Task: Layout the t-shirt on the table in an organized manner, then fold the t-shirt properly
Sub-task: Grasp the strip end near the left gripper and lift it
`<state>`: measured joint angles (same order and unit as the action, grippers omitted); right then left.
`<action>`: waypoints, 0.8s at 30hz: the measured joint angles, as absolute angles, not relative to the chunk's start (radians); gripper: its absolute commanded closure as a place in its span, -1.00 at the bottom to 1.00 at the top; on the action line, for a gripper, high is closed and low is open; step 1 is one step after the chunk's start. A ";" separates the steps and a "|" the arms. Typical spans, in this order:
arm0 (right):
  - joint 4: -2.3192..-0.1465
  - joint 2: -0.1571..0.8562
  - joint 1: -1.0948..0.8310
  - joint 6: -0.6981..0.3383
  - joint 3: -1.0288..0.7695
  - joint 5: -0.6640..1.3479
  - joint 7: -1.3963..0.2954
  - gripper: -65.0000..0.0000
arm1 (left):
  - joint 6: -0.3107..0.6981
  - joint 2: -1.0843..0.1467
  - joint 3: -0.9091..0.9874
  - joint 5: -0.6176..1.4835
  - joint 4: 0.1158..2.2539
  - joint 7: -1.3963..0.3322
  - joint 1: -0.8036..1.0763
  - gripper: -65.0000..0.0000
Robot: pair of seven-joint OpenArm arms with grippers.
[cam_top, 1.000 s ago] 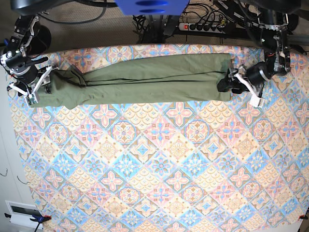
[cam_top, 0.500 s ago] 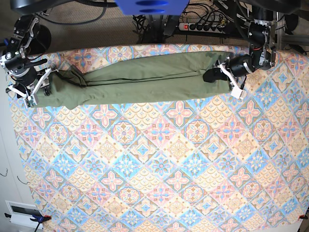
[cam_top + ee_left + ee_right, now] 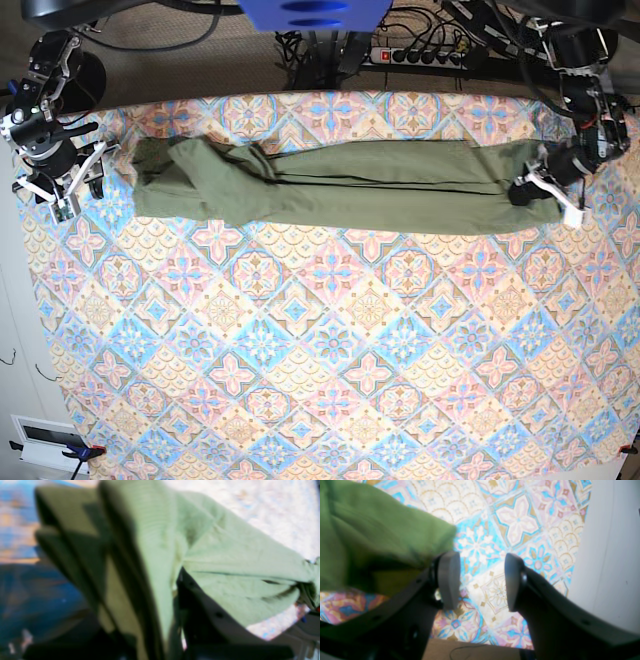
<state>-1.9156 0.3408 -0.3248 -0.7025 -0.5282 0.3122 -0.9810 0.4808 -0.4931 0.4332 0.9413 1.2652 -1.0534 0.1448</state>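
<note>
Base view, far left: the right gripper sits at the table's left edge, just beside the shirt's left end and not on it.
Right gripper fingers: spread apart with nothing between them. The right wrist view shows both pads over bare patterned cloth, with green fabric off to one side.
T-shirt: the t-shirt is stretched into a long narrow band across the far part of the table, running left to right. It's folded lengthwise, with a dark crease line along the middle.
Left end of shirt: kinda bunched and rumpled, with some lumpy folds near the upper edge.
Middle: pretty flat and smooth.
Right end: pulled out toward the table's right edge, where the left gripper meets it.
Left gripper fingers: clamped on the t-shirt's right end. The left wrist view is super blurry, but layered fabric fills the frame right at the dark finger.
Behind the table: a power strip and a tangle of cables on the floor.
</note>
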 measured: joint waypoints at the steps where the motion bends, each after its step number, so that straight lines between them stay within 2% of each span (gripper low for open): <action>1: -1.915 0.341 -0.325 -0.703 -0.528 0.313 -0.981 0.15 | 0.478 -0.509 0.435 0.942 1.264 -1.052 0.138 1.00; 7: -1.916 0.342 -0.327 -0.701 -0.486 0.305 -0.981 0.15 | 0.486 -0.555 0.481 0.952 1.269 -1.031 0.098 1.00; 11: -1.916 0.341 -0.327 -0.703 -0.467 0.315 -0.980 0.15 | 0.474 -0.555 0.484 0.938 1.304 -1.079 0.099 1.00; 18: -1.916 0.341 -0.327 -0.702 -0.466 0.314 -0.980 0.15 | 0.485 -0.377 0.487 0.952 1.519 -1.212 0.088 1.00; 24: -1.916 0.341 -0.327 -0.702 -0.466 0.314 -0.980 0.15 | 0.483 -0.238 0.486 0.939 1.557 -1.240 0.095 1.00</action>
<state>-1.9156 0.3408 -0.3271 -0.7025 -0.4664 0.3141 -0.9802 0.4828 -0.2378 0.4862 0.9390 1.5566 -1.2396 0.0948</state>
